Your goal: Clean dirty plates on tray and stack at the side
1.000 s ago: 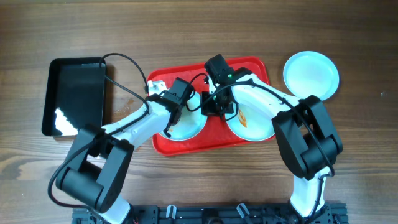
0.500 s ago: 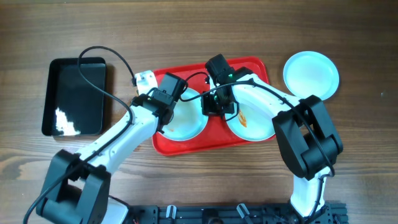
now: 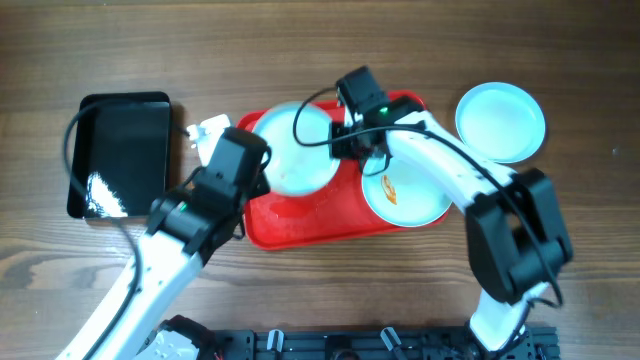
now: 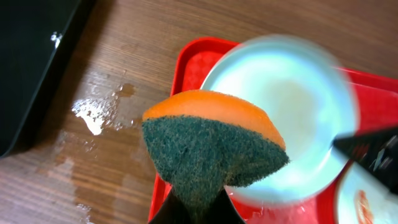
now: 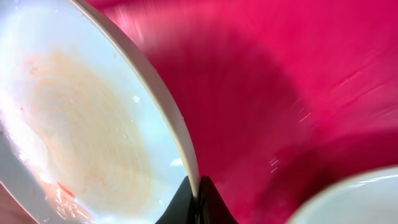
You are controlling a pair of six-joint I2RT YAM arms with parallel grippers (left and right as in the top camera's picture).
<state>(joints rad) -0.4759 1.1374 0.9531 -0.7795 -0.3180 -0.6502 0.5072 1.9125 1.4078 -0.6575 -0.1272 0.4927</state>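
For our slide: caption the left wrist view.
Left end effector grips an orange-green sponge; beyond, a pale plate over the red tray.

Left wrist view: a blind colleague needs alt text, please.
The left tool pinches an orange sponge with a green scouring face before a blurred pale plate over the red tray. A black tray lies upper left; the wooden table is wet.

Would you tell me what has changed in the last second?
The right gripper has lifted the left plate by its rim toward the tray's far edge. The left gripper, holding the sponge, rose at the tray's left edge. The smeared plate, table plate and black tray stayed put.
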